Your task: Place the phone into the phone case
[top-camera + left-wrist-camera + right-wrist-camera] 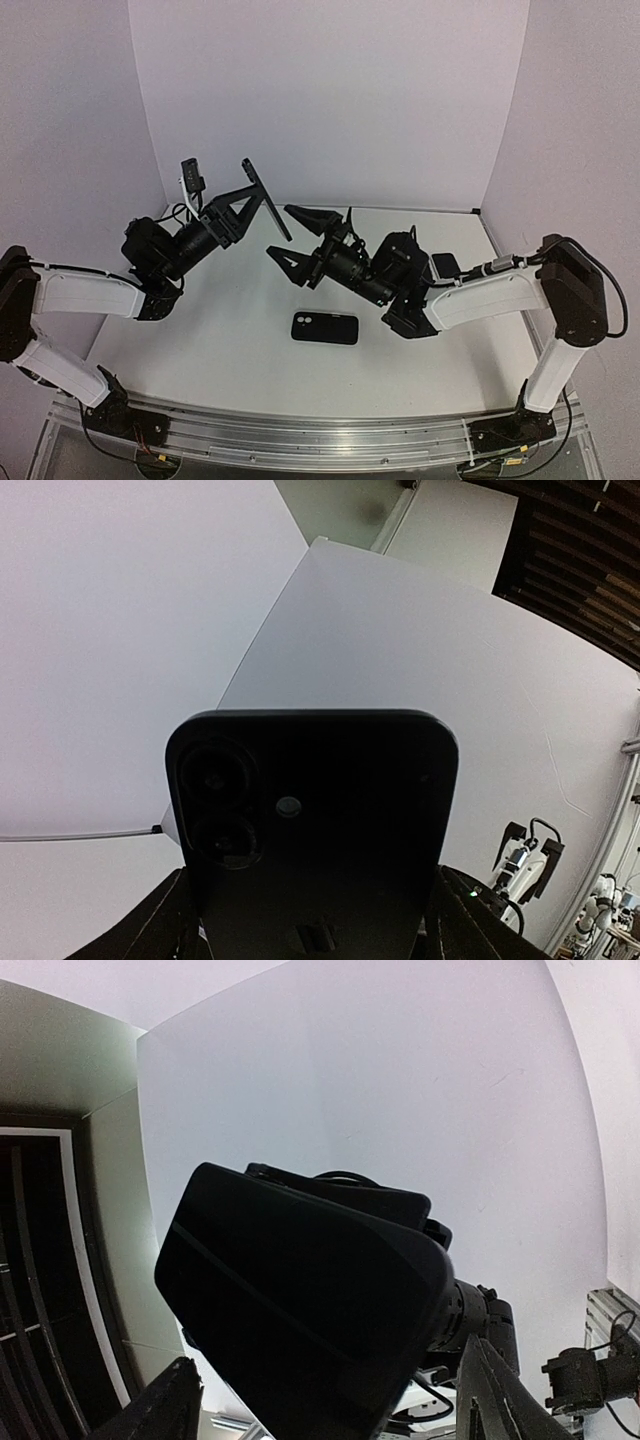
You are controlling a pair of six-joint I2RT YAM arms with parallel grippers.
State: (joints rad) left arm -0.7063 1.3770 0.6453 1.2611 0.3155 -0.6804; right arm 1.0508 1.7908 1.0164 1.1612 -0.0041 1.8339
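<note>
**Top view.**
- Phone (268, 200): a thin, flat dark slab. It is held in the air above the far left of the table (230, 330), tilted with one end up.
- Left gripper (250, 205): closed on the phone's sides.
- Right gripper (302, 238): black triangular fingers spread wide with nothing clamped. It sits just right of the phone's lower end.
- Phone case (325, 328): a black rounded rectangle lying flat at the near centre of the white table. It has a camera cut-out at its left end and is well apart from both grippers.
- Walls (330, 100): plain pale panels.

**Left wrist view.**
- The phone's back fills the lower frame. It is matte dark with rounded corners.
- A raised oval camera bump (215, 810) holds two stacked lenses, with a small round dot just to its right.
- The black fingers (470, 920) press on either edge of the phone.

**Right wrist view.**
- The phone's other face shows as a smooth, glossy black slab, seen at an angle.
- The left gripper's dark body is behind it.
- The right gripper's own fingers (500, 1400) stand apart at the bottom corners, clear of the slab.
</note>
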